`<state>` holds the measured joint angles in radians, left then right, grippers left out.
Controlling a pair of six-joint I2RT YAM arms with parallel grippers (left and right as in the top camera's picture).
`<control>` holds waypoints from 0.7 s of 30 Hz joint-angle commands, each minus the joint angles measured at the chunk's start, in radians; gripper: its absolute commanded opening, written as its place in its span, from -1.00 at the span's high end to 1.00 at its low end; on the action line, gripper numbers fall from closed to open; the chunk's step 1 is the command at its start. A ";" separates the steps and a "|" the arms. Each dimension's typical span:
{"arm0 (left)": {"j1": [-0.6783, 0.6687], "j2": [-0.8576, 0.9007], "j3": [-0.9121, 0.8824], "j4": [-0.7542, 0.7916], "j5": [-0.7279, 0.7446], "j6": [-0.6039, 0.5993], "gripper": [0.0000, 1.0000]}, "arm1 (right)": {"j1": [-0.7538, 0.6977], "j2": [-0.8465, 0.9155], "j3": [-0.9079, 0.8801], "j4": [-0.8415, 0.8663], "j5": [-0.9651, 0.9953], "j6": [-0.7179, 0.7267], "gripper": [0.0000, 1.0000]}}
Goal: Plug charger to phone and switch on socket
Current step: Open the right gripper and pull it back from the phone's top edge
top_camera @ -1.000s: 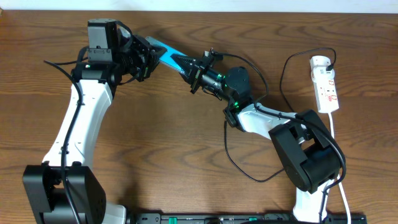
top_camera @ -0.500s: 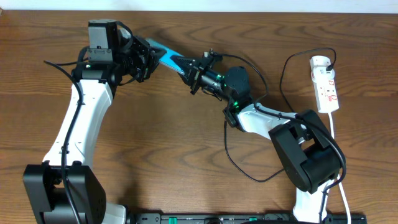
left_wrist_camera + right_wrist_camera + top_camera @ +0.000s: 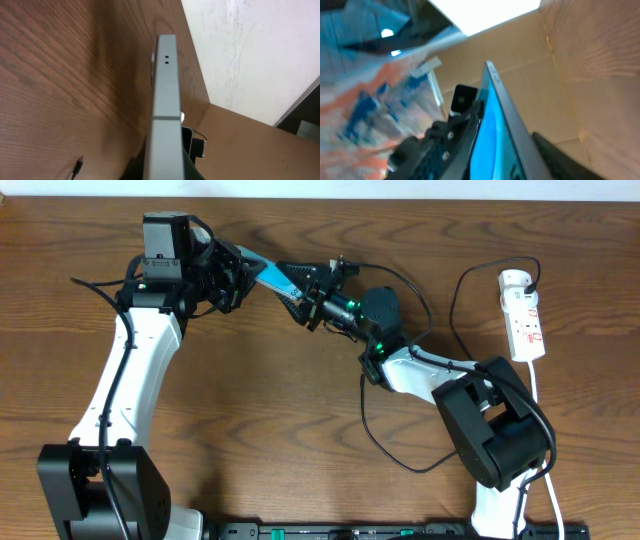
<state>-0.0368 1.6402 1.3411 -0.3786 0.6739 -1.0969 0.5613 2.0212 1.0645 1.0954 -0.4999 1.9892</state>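
The phone (image 3: 268, 275) hangs in the air above the table's far side, its turquoise screen showing. My left gripper (image 3: 238, 272) is shut on its left end. In the left wrist view the phone's grey edge (image 3: 165, 90) runs up from between the jaws of that gripper (image 3: 165, 167). My right gripper (image 3: 298, 290) is open, one finger on either side of the phone's right end. The phone (image 3: 495, 135) sits apart from the dark right finger (image 3: 560, 155). The charger's cable (image 3: 454, 308) loops away from the white socket (image 3: 524, 315). A small black plug tip (image 3: 77, 167) lies on the wood.
The socket lies at the right edge of the table, its white lead (image 3: 545, 480) trailing toward the front. A thin black cable loop (image 3: 385, 450) lies on the wood by the right arm's base (image 3: 495, 435). The table's far edge (image 3: 195, 55) is close behind the phone.
The right gripper's fingers have spread apart around the phone's end, where they were shut before. The left gripper still holds the phone in the same place.
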 commanded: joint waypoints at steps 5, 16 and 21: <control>-0.002 0.004 0.002 0.003 0.002 0.039 0.85 | -0.004 -0.007 0.004 0.000 -0.028 -0.206 -0.91; 0.029 0.004 0.002 -0.016 0.002 0.100 0.85 | -0.101 -0.007 0.004 -0.037 -0.215 -0.400 -0.98; 0.068 0.004 0.002 -0.068 0.003 0.171 0.86 | -0.177 -0.007 0.004 -0.133 -0.343 -0.526 -0.98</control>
<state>0.0006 1.6405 1.3411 -0.4274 0.6739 -1.0012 0.4347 2.0212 1.0649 0.9997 -0.7212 1.6024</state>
